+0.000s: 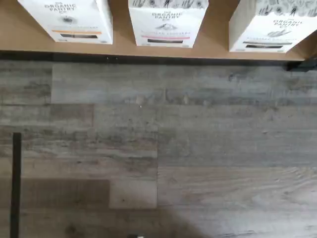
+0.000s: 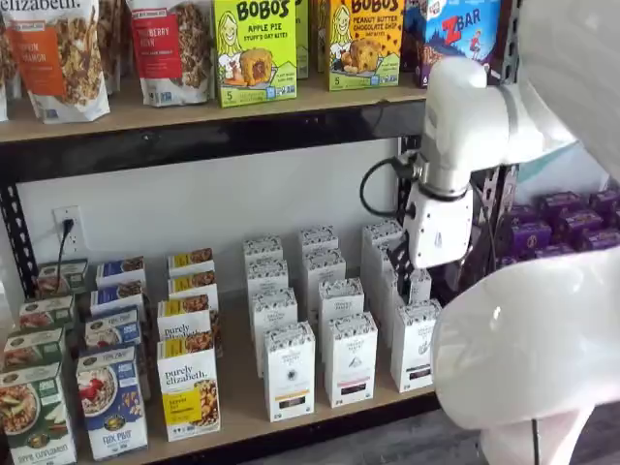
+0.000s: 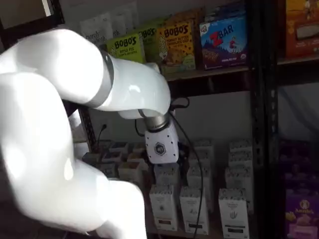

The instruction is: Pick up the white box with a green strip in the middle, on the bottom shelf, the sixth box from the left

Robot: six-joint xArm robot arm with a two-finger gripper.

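White box [image 2: 415,344] at front right of shelf [image 2: 242,412], probably the one with dark-green strip. Gripper [image 2: 424,276] hanging above it, fingers spread, holding nothing. Best to descend centred over the box, clear of left neighbour [image 2: 351,358].

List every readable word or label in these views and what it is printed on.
"ORGANIC PANTRY" on the white box fronts in the wrist view; the smaller lines are blurred.
"BOBO'S APPLE PIE" on the green box.
"BOBO'S PEANUT BUTTER CHOCOLATE CHIP" on the yellow box.
"ZBAR" on the blue box.
"purely elizabeth" on the cereal box.
"FOX PUFF" on the blue-and-white carton, uncertain.
Purple boxes: unreadable.
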